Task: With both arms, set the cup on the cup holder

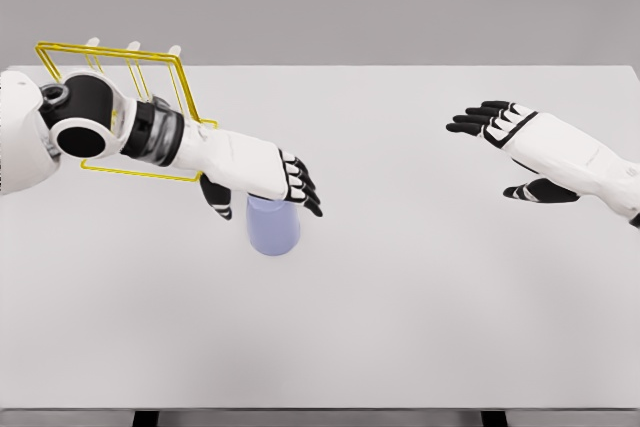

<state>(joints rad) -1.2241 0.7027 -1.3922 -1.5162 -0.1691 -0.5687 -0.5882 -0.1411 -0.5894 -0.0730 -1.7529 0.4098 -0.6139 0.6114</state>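
While left hand (pixel 268 182) hovers over lavender cup (pixel 273 227), fingers seemingly unclenched, right hand (pixel 520 147) spread, empty.

The left robot hand (pixel 275 182) covers the top of the cup (pixel 272 227), so its rim cannot be seen, nor whether the fingers touch it. Behind that hand, the left forearm hides the middle of the yellow wire cup holder (pixel 140 72). The right arm is cut off at the picture's right edge.

Pale blue cup (pixel 272 230); yellow wire cup holder (pixel 160 77); white table (pixel 400 297); black fingers (pixel 300 187).
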